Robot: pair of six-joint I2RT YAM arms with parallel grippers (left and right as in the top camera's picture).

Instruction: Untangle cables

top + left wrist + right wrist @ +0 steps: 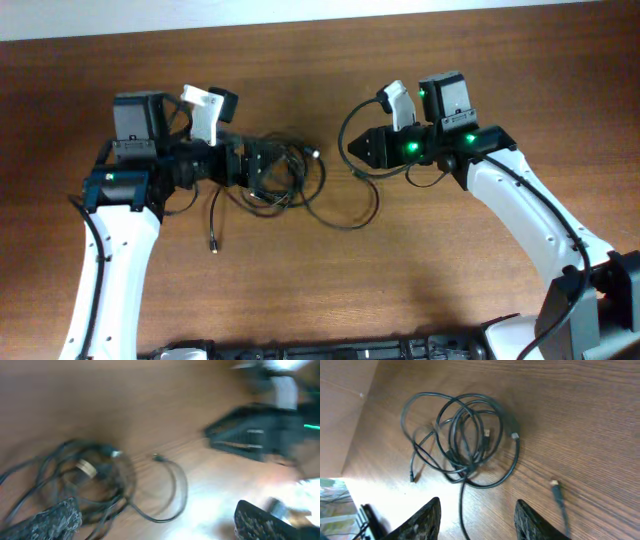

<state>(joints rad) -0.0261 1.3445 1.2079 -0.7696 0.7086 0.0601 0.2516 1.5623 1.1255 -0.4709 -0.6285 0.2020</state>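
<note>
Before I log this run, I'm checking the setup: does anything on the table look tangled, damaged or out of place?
The cables lie in one knotted heap left of centre, loops crossing one another. One plug end trails loose beside it. That tangle is the only oddity; nothing looks damaged.

Fig.: no legible text, labels, brand marks or nos. in the overhead, L-wrist or R-wrist views. L-wrist view is too blurred to read.
</note>
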